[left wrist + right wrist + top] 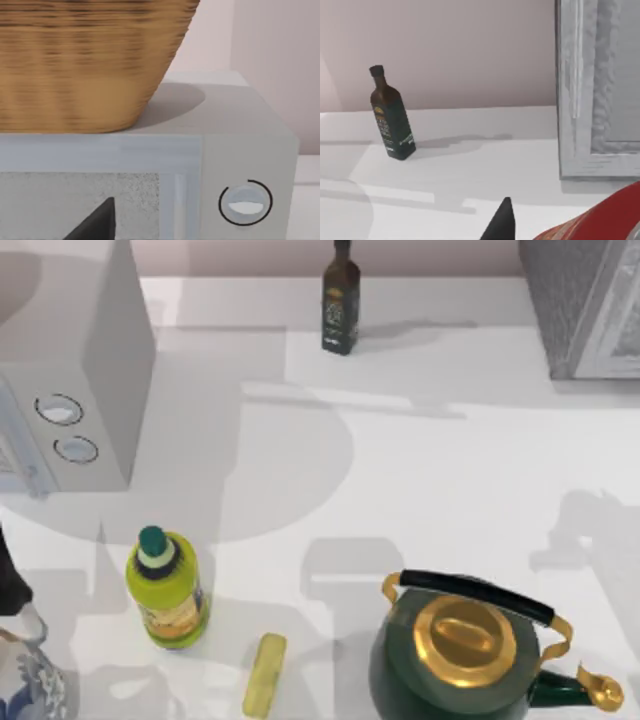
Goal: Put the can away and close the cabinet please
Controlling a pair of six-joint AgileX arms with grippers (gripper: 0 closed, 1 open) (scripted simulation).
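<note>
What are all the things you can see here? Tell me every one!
can: one, red, close beside the right gripper's finger in the right wrist view
cabinet: one, grey speckled with a pale framed door, far right corner of the table
dark bottle: one, dark green with a brown neck, standing at the far middle
yellow-green bottle: one, teal cap, near left
kettle: one, dark green with gold lid and black handle, near right
yellow bar: one, pale yellow, lying between the yellow-green bottle and kettle
white box: one, two round knobs, far left
basket: one, woven brown, on top of the white box
blue-and-white item: one, near left corner, cut off
table: one, white
right gripper: one dark finger showing, facing the cabinet
left gripper: one dark finger showing, facing the white box
</note>
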